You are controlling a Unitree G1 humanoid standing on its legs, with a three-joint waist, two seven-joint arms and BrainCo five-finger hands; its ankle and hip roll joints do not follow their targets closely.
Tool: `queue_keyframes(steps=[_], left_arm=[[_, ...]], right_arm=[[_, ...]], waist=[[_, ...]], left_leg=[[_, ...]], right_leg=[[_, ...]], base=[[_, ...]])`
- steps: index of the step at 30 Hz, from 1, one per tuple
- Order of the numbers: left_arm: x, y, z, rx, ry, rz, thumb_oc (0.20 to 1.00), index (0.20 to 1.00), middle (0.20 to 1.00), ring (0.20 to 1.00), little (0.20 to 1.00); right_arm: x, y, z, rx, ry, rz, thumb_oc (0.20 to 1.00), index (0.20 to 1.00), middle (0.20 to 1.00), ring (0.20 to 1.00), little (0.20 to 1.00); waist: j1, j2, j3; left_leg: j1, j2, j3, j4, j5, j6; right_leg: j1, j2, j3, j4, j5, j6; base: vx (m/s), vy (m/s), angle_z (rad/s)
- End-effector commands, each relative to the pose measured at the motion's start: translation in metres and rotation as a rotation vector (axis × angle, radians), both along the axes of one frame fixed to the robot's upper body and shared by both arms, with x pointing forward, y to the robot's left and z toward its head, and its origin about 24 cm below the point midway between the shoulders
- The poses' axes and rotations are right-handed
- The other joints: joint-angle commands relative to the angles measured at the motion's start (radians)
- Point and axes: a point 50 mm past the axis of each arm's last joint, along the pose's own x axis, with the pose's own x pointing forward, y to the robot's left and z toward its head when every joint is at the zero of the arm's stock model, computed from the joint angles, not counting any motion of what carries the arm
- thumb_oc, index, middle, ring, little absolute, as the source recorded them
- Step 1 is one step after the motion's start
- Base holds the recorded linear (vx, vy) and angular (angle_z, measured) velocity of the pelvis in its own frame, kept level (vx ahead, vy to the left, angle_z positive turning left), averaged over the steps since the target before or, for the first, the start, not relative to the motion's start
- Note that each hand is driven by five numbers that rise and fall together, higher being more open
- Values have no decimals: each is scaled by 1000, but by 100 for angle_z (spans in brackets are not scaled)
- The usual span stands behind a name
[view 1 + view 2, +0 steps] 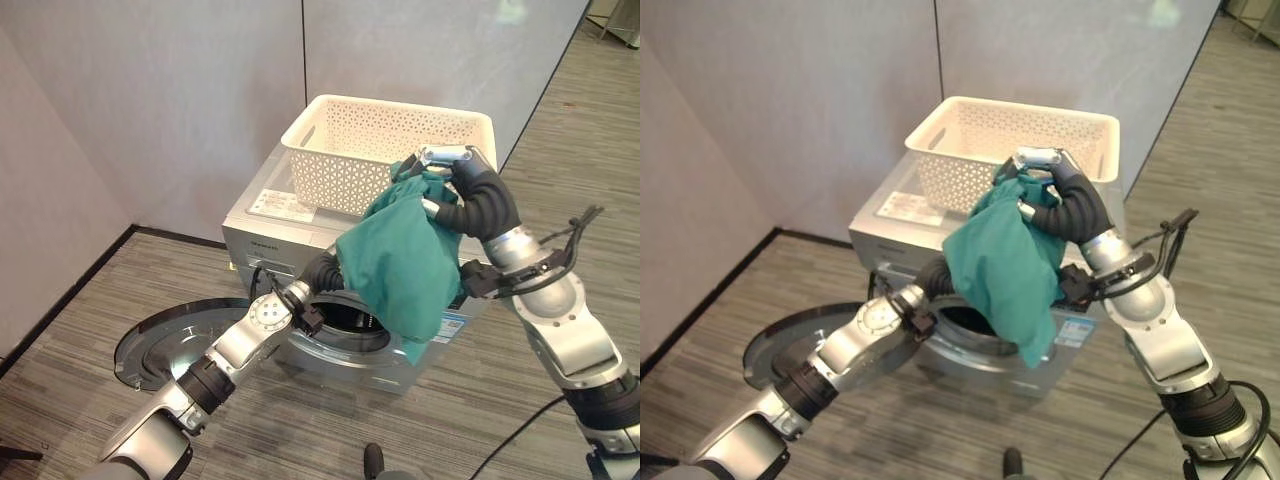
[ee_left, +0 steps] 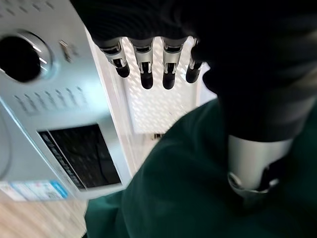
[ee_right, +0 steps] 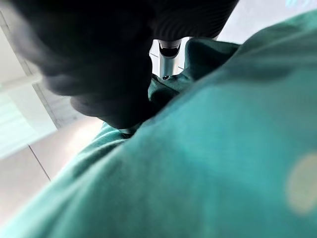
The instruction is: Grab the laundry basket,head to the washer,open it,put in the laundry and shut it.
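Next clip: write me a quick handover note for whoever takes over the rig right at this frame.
Right hand: shut on the green garment, holding it up in front of the washer, just above the open drum mouth.
Left hand: fingers straight, open, reaching in by the drum mouth behind the hanging garment.
Laundry basket: sits on top of the washer. Washer door: swung fully open on the robot's left.
Done: basket brought over, door opened, garment lifted out.
Left: lower the garment into the drum, release, withdraw both hands, shut the door.
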Motion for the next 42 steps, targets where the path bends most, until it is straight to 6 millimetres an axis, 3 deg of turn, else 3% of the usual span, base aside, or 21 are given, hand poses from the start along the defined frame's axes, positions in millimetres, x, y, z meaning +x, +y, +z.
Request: queue_keyframes(steps=[1, 8, 23, 24, 26, 27, 38, 39, 40, 41, 42], left_arm=[[5, -8, 20, -44, -40, -99, 1000, 1000, 1000, 1000, 1000], [-1, -30, 27, -89, -12, -172, 1000, 1000, 1000, 1000, 1000], [6, -59, 56, -238, -104, -90, 1000, 1000, 1000, 1000, 1000], [8, -61, 56, -252, -107, -67, 686, 686, 686, 686, 686], [10, -62, 55, -266, -101, -43, 335, 335, 335, 335, 335], [11, -64, 55, -276, -101, -30, 200, 200, 200, 200, 200], [15, -39, 57, -273, -185, 87, 200, 200, 200, 200, 200], [16, -36, 56, -270, -196, 105, 200, 200, 200, 200, 200], [17, -33, 55, -264, -201, 117, 200, 200, 200, 200, 200], [17, -29, 55, -260, -222, 138, 200, 200, 200, 200, 200], [17, -29, 55, -260, -222, 139, 200, 200, 200, 200, 200]], right_arm=[[-4, 2, 21, 61, -82, 57, 200, 200, 200, 200, 200], [-5, 4, 12, 51, -51, 64, 200, 200, 200, 200, 200], [-1, 11, 15, 121, -85, 41, 200, 200, 200, 200, 200], [0, 15, 14, 133, -86, 52, 200, 200, 200, 200, 200], [1, 17, 13, 141, -85, 54, 200, 200, 200, 200, 200], [1, 19, 14, 147, -87, 57, 200, 200, 200, 200, 200], [1, 17, 4, 166, -35, 75, 200, 200, 200, 200, 200], [1, 16, 1, 169, -17, 79, 275, 275, 275, 275, 275], [2, 14, -2, 170, 3, 82, 420, 420, 420, 420, 420], [2, 10, -8, 168, 42, 83, 733, 733, 733, 733, 733], [2, 10, -8, 168, 43, 84, 812, 812, 812, 812, 812]], waist=[[-10, -46, -56], [-15, -42, -60], [-17, -47, -58], [-18, -49, -59], [-18, -49, -59], [-20, -49, -60], [-19, -56, -63], [-20, -57, -64], [-20, -58, -64], [-21, -60, -63], [-21, -60, -64]], left_leg=[[-92, 3, -10, 47, -17, 24], [-85, 4, -17, 35, -9, 21], [-90, 2, -32, 21, 2, 18], [-88, 2, -31, 19, 2, 18], [-87, 2, -29, 16, 4, 18], [-86, 2, -27, 14, 5, 18], [-77, 6, -15, 1, 9, 16], [-77, 7, -13, -1, 10, 15], [-76, 8, -11, -1, 11, 14], [-75, 8, -10, -3, 11, 14], [-75, 8, -10, -3, 11, 14]], right_leg=[[54, -91, -23, 143, -187, 72], [65, -94, -39, 149, -193, 71], [66, -98, -66, 169, -206, 64], [65, -99, -67, 169, -207, 64], [65, -99, -67, 169, -206, 64], [64, -99, -68, 167, -205, 64], [63, -94, -60, 154, -199, 63], [64, -94, -60, 153, -198, 64], [63, -94, -59, 153, -198, 64], [62, -93, -57, 153, -198, 64], [62, -93, -57, 153, -198, 64]], base=[[0, 0, 0], [0, -2, 7], [-7, 2, 7], [0, 0, 0], [0, 0, 0], [0, 0, 0], [0, 0, 0], [0, 0, 0], [0, 0, 0], [0, 0, 0], [0, 0, 0]])
